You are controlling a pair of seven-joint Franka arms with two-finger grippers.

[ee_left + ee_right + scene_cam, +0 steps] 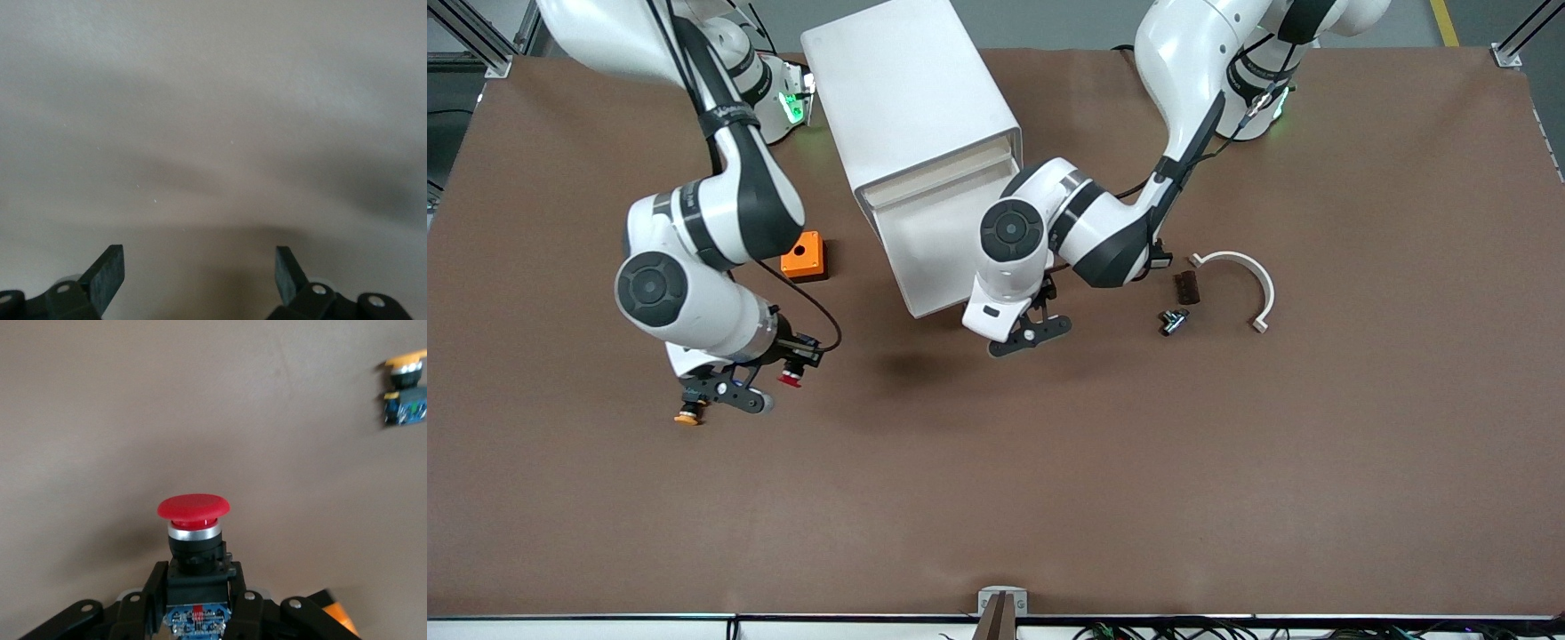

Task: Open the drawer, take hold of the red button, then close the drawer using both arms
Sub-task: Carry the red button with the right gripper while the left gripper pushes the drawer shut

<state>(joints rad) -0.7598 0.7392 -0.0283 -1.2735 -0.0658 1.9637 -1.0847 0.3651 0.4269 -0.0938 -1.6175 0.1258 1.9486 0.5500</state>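
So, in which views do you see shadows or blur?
Front view: sharp, even light, with a soft shadow on the table under the left gripper. Left wrist view: broad blurry shadows on bare table between open fingers. Right wrist view: the button is sharp in the right gripper; the orange-capped button is slightly soft.

Drawer stands pulled out of the cabinet; left gripper hangs open over the tabletop just off the drawer's front edge. Right gripper holds the red button above the tabletop, with the yellow-capped button lying beside it and the orange cube closer to the cabinet.
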